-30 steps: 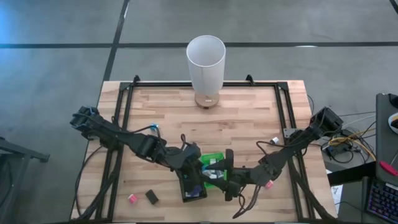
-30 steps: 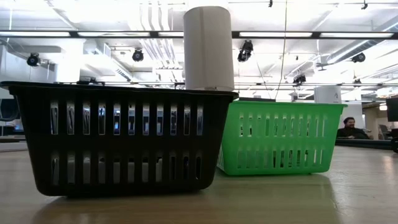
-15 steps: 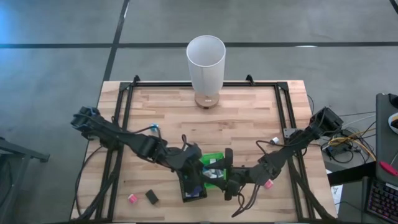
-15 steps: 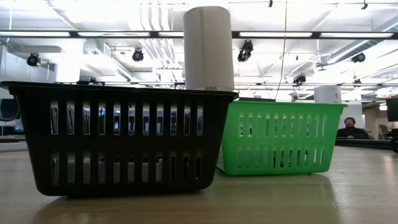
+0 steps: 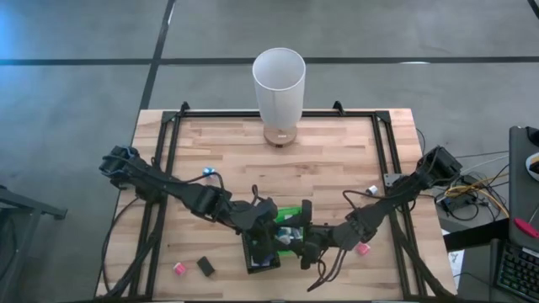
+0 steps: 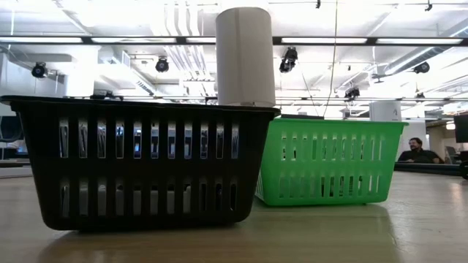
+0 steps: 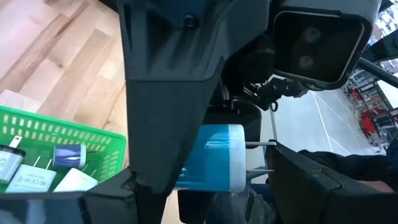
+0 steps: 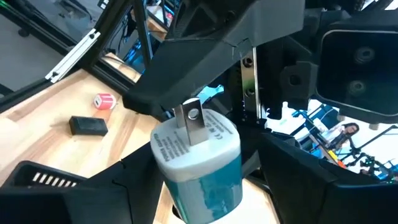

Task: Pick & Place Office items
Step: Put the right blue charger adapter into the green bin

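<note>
While both arms meet above the black tray (image 5: 250, 263) and green tray (image 5: 290, 209) near the table's front edge, the left gripper (image 7: 205, 193) and right gripper (image 8: 196, 186) both clamp one teal-and-white plug adapter (image 8: 198, 165) between them.

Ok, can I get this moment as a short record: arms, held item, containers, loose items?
left gripper: over the baskets at the table's front, meeting the right gripper
right gripper: same spot, facing the left one
blue and white plug: between the two grippers; which one grips it is unclear
green basket: holds several small plugs
black basket: beside the green one
loose on table: pink block, black block, second pink block
white cylinder: upright at the far edge
</note>
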### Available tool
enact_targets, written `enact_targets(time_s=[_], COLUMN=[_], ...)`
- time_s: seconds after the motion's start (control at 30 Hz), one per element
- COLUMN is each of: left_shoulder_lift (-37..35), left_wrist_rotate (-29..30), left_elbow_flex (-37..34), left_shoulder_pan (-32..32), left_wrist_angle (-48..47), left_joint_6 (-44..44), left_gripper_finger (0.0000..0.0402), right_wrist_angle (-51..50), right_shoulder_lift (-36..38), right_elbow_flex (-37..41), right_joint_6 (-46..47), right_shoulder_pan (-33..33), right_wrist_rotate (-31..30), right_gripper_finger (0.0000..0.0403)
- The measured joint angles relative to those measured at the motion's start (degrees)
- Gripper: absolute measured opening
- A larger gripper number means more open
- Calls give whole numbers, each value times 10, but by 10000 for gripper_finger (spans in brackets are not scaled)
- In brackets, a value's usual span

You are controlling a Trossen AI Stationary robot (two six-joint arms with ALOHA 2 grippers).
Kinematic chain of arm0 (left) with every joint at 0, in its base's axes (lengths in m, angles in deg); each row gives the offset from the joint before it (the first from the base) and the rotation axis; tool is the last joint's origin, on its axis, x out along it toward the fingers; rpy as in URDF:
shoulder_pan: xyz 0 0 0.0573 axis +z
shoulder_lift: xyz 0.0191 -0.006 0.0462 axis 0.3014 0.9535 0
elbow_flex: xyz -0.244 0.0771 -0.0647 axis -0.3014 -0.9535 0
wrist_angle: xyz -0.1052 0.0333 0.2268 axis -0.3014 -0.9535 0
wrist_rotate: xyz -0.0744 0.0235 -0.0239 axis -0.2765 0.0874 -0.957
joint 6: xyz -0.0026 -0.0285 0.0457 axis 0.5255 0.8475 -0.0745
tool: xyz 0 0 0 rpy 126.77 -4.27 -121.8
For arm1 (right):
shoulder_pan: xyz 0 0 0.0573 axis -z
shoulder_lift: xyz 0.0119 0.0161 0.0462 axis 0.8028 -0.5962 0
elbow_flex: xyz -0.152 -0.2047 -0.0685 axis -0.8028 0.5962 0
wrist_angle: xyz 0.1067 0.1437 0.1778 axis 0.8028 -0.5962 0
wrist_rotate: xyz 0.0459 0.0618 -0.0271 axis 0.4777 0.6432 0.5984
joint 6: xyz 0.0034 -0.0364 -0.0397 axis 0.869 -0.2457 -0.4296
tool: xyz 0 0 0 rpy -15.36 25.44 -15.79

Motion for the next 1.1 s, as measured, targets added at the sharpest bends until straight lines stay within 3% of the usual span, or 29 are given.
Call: enact_targets(time_s=[0.1,0.23,0.27,0.37,0.5,0.63,0.8,1.1], left_shoulder_lift=[0,-1,-1,-1,0,0,-1,-28], left_wrist_rotate=[0,-1,-2,3,5,5,24,45], left_elbow_flex=[0,0,0,0,0,0,0,0], left_shoulder_pan=[0,1,1,2,3,3,7,51], left_wrist_angle=[0,1,1,1,-3,-5,-37,-210], left_joint_6=[0,11,13,18,32,22,34,-29], left_gripper_finger=[232,232,232,244,301,335,339,339], right_wrist_angle=[0,-4,-5,-4,4,-9,-45,-96], right_shoulder_lift=[0,0,0,0,2,2,2,3], right_elbow_flex=[0,0,0,0,-2,-2,-4,-4], right_joint_6=[13,14,8,1,15,7,32,84], right_shoulder_pan=[1,1,1,-2,-3,-5,-6,-24], right_wrist_rotate=[0,-1,-2,-8,-63,-74,-74,-114], right_gripper_finger=[216,137,133,133,131,130,130,129])
